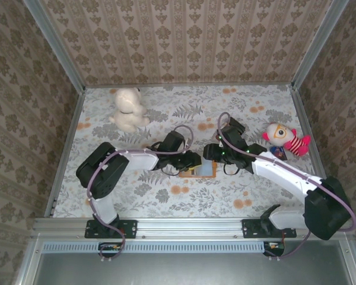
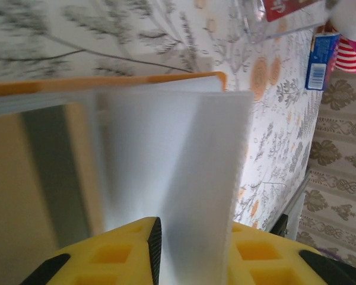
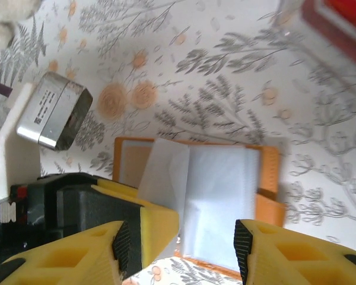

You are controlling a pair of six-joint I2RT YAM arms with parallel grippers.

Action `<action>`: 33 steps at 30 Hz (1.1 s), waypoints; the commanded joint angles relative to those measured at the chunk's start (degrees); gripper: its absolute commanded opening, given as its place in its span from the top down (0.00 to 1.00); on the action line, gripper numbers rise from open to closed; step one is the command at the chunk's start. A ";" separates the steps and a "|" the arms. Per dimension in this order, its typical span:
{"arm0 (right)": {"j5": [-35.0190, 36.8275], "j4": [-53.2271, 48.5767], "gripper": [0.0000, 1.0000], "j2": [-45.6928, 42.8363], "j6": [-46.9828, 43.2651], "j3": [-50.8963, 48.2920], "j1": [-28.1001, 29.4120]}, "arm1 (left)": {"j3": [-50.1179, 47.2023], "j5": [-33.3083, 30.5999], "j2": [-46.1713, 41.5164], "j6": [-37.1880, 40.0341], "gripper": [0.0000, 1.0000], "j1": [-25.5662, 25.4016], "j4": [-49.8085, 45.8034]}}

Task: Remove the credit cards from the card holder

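Note:
The card holder (image 1: 199, 171) lies open on the table between both grippers, with an orange-tan rim (image 3: 273, 178) and pale blue-grey pages (image 3: 219, 190). My left gripper (image 2: 190, 255) is partly open around one raised page (image 2: 196, 178), which stands up between its yellow fingers. In the top view the left gripper (image 1: 190, 161) sits at the holder's left edge. My right gripper (image 3: 181, 249) hovers open just above the pages, nothing between its fingers, and in the top view it (image 1: 212, 153) is at the holder's far right corner. A red credit card (image 3: 338, 15), blurred, lies on the table beyond the holder (image 2: 285, 7).
A white plush toy (image 1: 127, 108) sits at the back left. A red-and-white plush (image 1: 285, 139) with a small blue box (image 2: 317, 59) beside it is at the right. Patterned walls close in the table on three sides.

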 commanded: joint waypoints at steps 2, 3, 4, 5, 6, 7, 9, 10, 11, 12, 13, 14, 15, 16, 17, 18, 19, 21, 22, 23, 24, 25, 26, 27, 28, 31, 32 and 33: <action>4.92 -2.09 0.45 -3.15 1.47 -2.22 -0.80 | 4.74 0.59 2.86 1.44 0.64 -1.54 -0.77; 4.97 -2.18 0.44 -3.43 1.67 -2.39 -0.93 | 5.44 0.74 3.39 1.49 0.62 -1.68 -1.10; 4.88 -2.09 0.44 -3.65 1.78 -2.65 -1.06 | 6.06 0.72 3.85 1.67 0.60 -1.95 -1.33; 4.86 -2.17 0.44 -3.83 1.84 -2.79 -1.15 | 6.65 0.77 4.24 1.87 0.58 -2.07 -1.54; 4.74 -2.18 0.44 -3.93 1.93 -2.94 -1.24 | 7.10 0.67 4.57 2.00 0.56 -2.19 -1.88; 4.69 -2.14 0.44 -3.98 1.94 -2.98 -1.33 | 7.39 0.52 4.86 2.24 0.55 -2.19 -2.35; 4.29 -2.16 0.43 -4.02 1.98 -3.02 -1.41 | 7.53 -0.05 4.98 2.55 0.52 -2.08 -3.68; 4.16 -2.17 0.43 -4.02 1.95 -3.07 -1.42 | 7.53 -0.31 4.89 2.75 0.51 -2.03 -4.16; 3.99 -2.21 0.43 -4.02 1.96 -3.02 -1.42 | 7.39 -0.28 4.66 2.85 0.50 -1.89 -4.44; 3.83 -2.15 0.43 -4.00 1.95 -2.97 -1.42 | 7.22 -0.21 4.27 2.94 0.50 -1.93 -4.45; 3.63 -2.20 0.43 -4.02 1.96 -2.87 -1.50 | 6.87 -0.20 3.70 3.10 0.49 -1.76 -4.40; 3.33 -2.02 0.43 -4.15 1.87 -2.85 -1.51 | 6.64 -0.21 2.99 3.23 0.49 -1.75 -4.57; 2.92 -1.79 0.43 -4.08 1.74 -2.77 -1.49 | 6.45 -0.30 2.28 3.51 0.49 -1.66 -4.73; 2.31 -1.47 0.43 -4.02 1.54 -2.69 -1.51 | 6.07 -0.53 1.48 3.64 0.49 -1.44 -4.95; 1.44 -0.95 0.43 -3.87 1.36 -2.62 -1.51 | 5.74 -0.91 0.77 3.77 0.51 -1.19 -5.21; 0.41 -0.33 0.44 -3.61 1.18 -2.61 -1.50 | 5.47 -1.50 0.32 3.83 0.54 -0.93 -5.47; -0.79 0.25 0.44 -3.21 1.08 -2.43 -1.49 | 5.04 -2.33 0.06 3.90 0.57 -0.80 -5.88; -3.07 0.98 0.47 -2.13 1.24 -2.01 -1.51 | 5.01 -2.83 0.58 3.87 0.65 -0.85 -6.90; -3.84 1.24 0.48 -1.47 1.42 -1.75 -1.44 | 5.10 -2.63 1.19 3.67 0.70 -0.85 -7.04; -4.32 1.42 0.49 -0.87 1.59 -1.57 -1.42 | 5.32 -2.30 1.84 3.52 0.73 -0.95 -6.74; -4.54 1.55 0.49 -0.49 1.78 -1.52 -1.42 | 5.69 -1.97 2.43 3.47 0.75 -1.09 -6.57; -4.51 1.80 0.50 -0.17 2.02 -1.52 -1.42 | 6.24 -1.74 2.96 3.64 0.76 -1.36 -6.79; -4.46 2.03 0.50 0.01 2.21 -1.52 -1.43 | 7.09 -1.86 3.48 3.97 0.77 -1.57 -7.79; -4.38 2.13 0.50 0.08 2.36 -1.61 -1.42 | 7.95 -2.07 3.88 4.48 0.78 -1.80 -9.02; -4.31 2.25 0.50 0.12 2.64 -1.70 -1.42 | 8.81 -2.42 4.49 5.20 0.79 -2.14 -10.63; -3.72 2.13 0.51 0.26 2.92 -1.96 -1.42 | 11.02 -4.56 6.17 6.66 0.80 -2.80 -15.25; -3.51 2.07 0.50 0.25 3.00 -2.05 -1.41 | 11.45 -5.43 6.86 6.83 0.81 -2.91 -16.81; -3.34 2.00 0.50 0.26 3.08 -2.13 -1.43 | 11.63 -6.07 7.29 6.98 0.81 -2.94 -17.68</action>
